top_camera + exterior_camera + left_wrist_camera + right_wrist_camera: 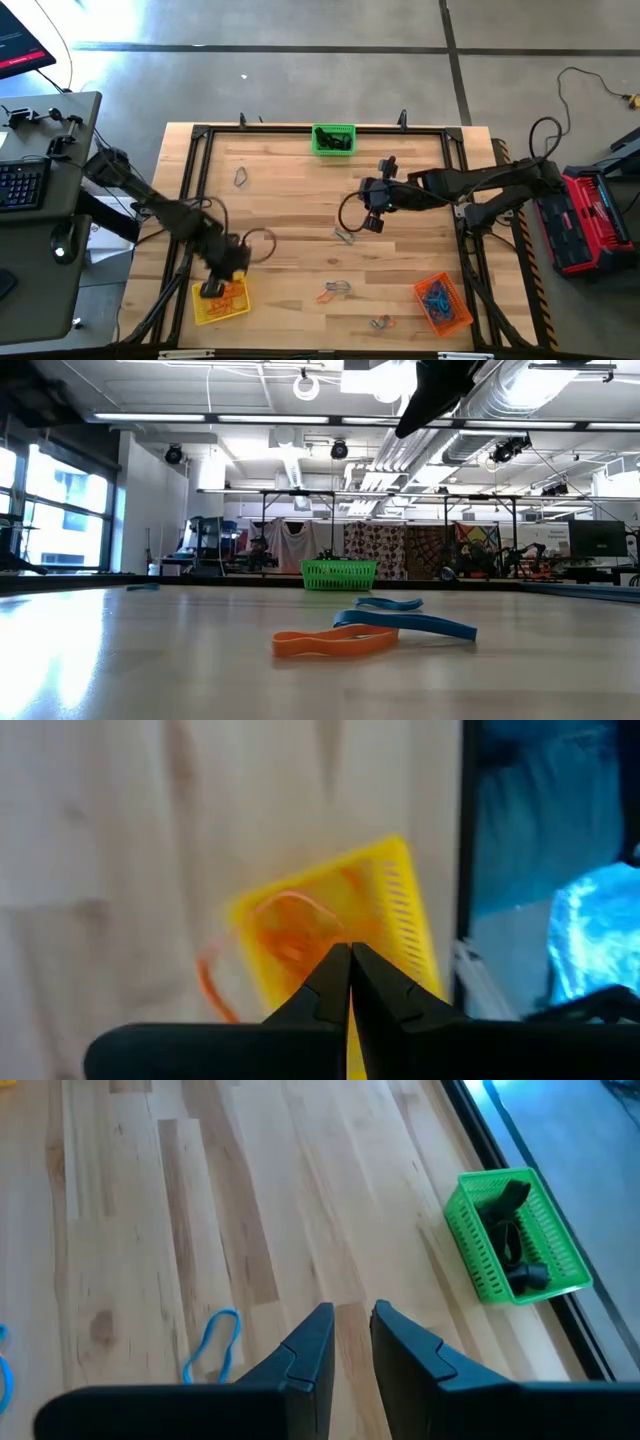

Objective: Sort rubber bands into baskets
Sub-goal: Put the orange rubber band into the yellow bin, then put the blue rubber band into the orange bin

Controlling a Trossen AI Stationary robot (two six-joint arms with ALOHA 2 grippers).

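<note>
Mid-sort: left gripper (213,289) pressed shut, orange band pinched, over yellow basket (238,308) at worktop's near-left corner w/ orange bands (290,935) inside; right gripper (350,1335) slightly parted, empty, mid-worktop near blue band (212,1342); next prob. pick loose bands (336,290) by near edge.

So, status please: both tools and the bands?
Left tool shut, above yellow basket. Right tool slightly open, empty, mid-table. Loose bands remain. Nothing blocking.
</note>
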